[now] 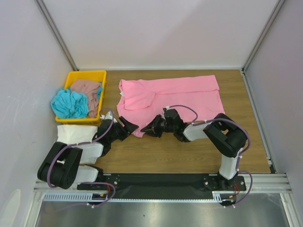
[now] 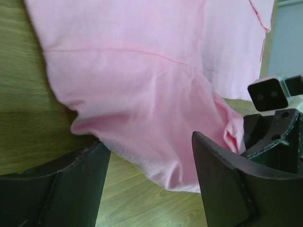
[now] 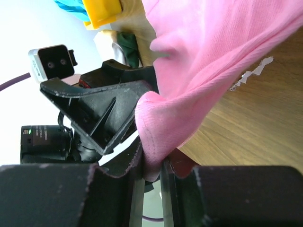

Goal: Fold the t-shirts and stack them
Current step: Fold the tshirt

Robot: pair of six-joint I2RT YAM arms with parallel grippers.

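Right now my right gripper [image 3: 152,170] is pinched tight on the near edge of the bright pink soft cloth t-shirt [image 1: 175,94]. A fold of the hem bulges up out of its jaws. My left gripper [image 2: 149,146] is wide apart and holds nothing. The same pink corner lies between its two dark fingers [image 2: 61,184]. I think the cloth brushes one of them, but the close view is too tight to be sure.

The pink shirt lies spread on the brown wooden table [image 1: 189,151]. Its long side runs left to right, and it stretches away from both grippers toward the far wall. The two grippers sit just beside each other at its near left corner, so neither arm has far to go.

I judge the fold is already partly done. The left gripper would need to close on that corner next.

The crumpled turquoise t-shirt [image 1: 71,104] and the dusty brown-pink t-shirt [image 1: 86,87] wait in the yellow plastic tray [image 1: 87,74]. The cream-white t-shirt [image 1: 75,133] lies just on the near side of the tray.
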